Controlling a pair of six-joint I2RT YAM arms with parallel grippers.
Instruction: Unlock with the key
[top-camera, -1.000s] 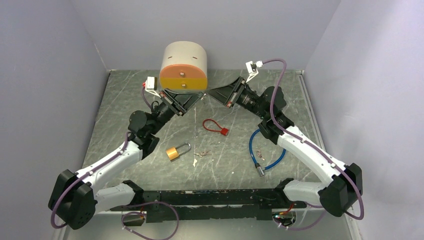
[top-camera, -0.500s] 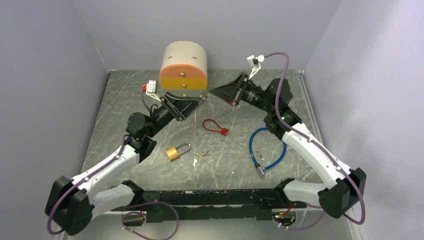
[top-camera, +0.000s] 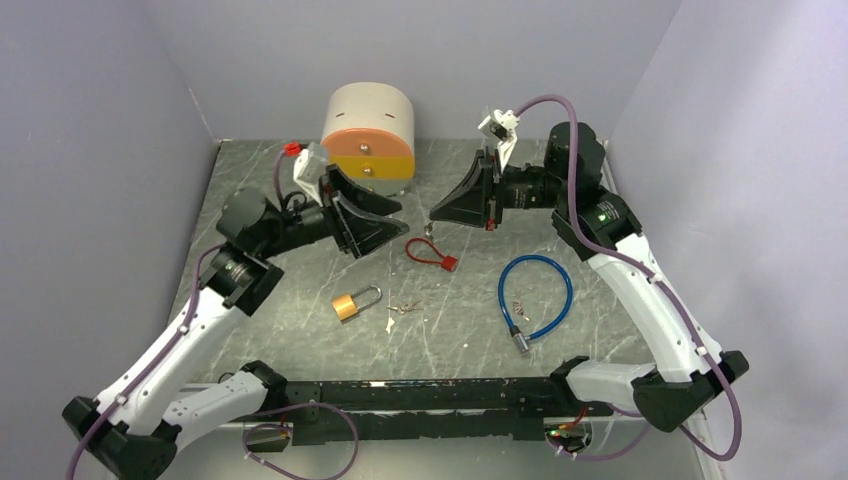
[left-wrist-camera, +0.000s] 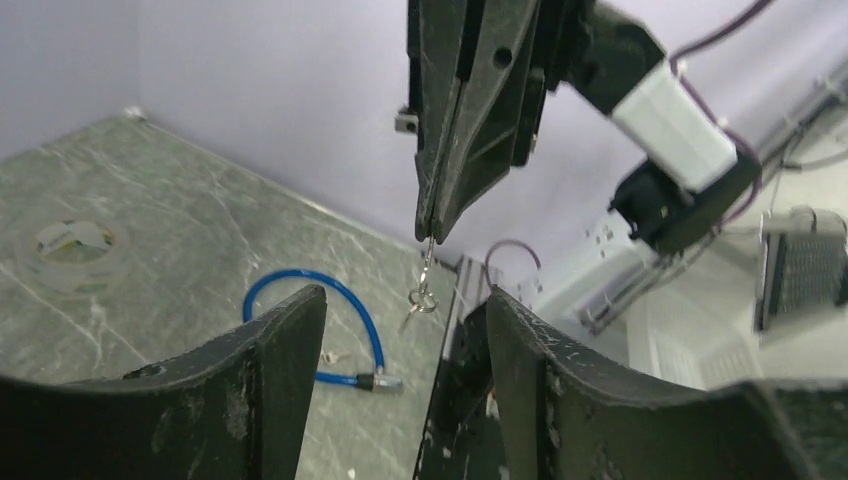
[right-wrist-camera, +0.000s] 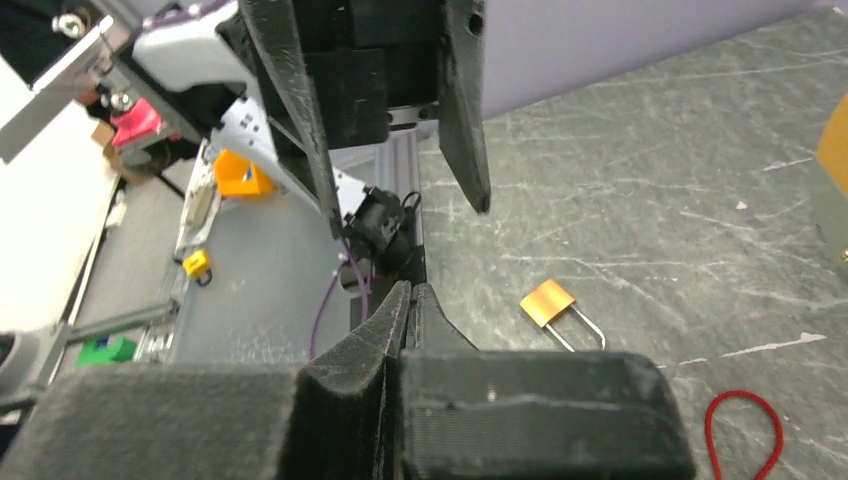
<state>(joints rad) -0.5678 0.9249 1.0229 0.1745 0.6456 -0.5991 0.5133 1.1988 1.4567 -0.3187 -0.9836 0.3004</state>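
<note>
Left wrist view: the left hand (left-wrist-camera: 403, 300) has opened wide, empty, passing the key (left-wrist-camera: 426, 268) to the shut right hand (left-wrist-camera: 430, 232), where it dangles above the table (left-wrist-camera: 150, 200); the padlock (top-camera: 356, 302) lies untouched below.

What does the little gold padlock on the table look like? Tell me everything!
The small gold-coloured metal padlock has a squarish, brassy body and a silvery U-shaped shackle. It lies flat on the grey-green marbled table, and in the top view its shackle points to the right. Nothing touches it. It is too small to tell whether it is locked.
</note>
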